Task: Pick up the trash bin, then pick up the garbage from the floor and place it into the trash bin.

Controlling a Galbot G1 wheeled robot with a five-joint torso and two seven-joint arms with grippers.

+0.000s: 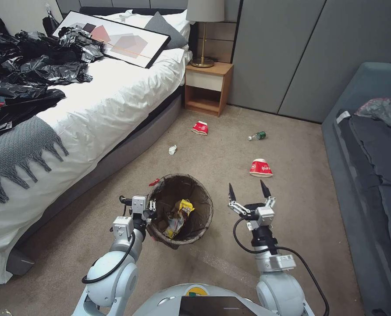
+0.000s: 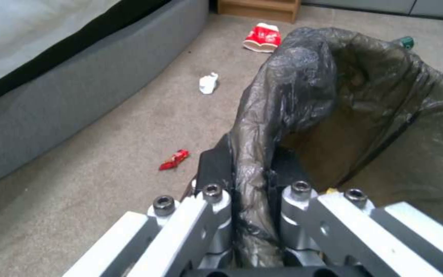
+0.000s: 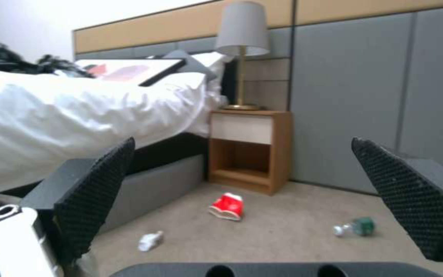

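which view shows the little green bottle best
The head view: the green bottle lies whole on the carpet near the wall, between the two red cups. The right wrist view also shows all of it but blurred. In the left wrist view only its tip peeks over the trash bin's liner.

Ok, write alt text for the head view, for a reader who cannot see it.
The left gripper is clamped on the rim of the trash bin, which already holds yellow wrappers, while the open right gripper hovers beside it. Two red paper cups, a green bottle and a white scrap lie on the carpet beyond, beside a bed.
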